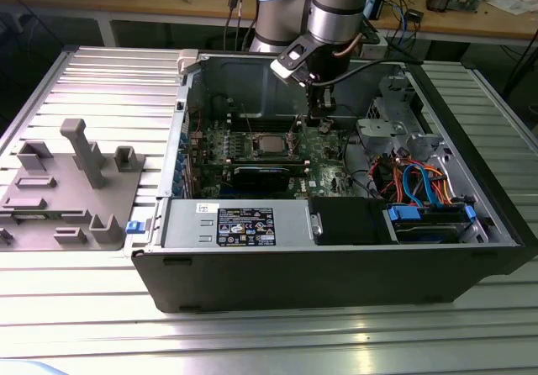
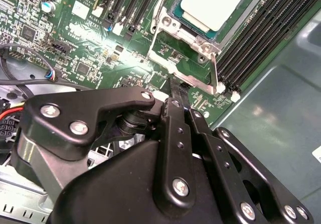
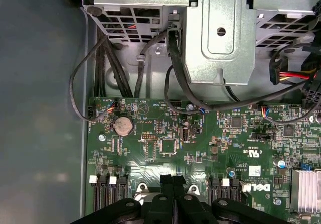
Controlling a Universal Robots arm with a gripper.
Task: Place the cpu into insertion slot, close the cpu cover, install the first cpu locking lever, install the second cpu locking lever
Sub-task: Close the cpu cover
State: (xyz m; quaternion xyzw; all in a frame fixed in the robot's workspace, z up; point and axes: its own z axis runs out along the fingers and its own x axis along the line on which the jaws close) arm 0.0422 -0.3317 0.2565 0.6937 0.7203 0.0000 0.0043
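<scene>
The cpu (image 2: 215, 3), silvery-topped, lies in the insertion slot (image 1: 255, 145) on the green board, seen small in the exterior view as the cpu (image 1: 270, 145). The silvery cpu cover (image 2: 179, 37) stands open beside it, the chip left uncovered. A thin metal locking lever (image 2: 214, 72) runs along one side of the cover and another lever (image 2: 161, 5) along the other. My gripper (image 2: 179, 91) hangs just off the cover's edge, shut with nothing between its fingers. It reaches down into the open case as the gripper (image 1: 320, 116), with the black fingers (image 3: 167, 181) pressed together over the board.
Long memory slots (image 2: 261, 38) flank the socket. A black card (image 1: 269, 176), a power supply (image 1: 244, 224) and a drive cage with orange and blue cables (image 1: 429, 194) crowd the case. Black cables (image 3: 175, 78) hang near the metal bracket. A grey fixture (image 1: 67, 182) sits at the exterior view's left.
</scene>
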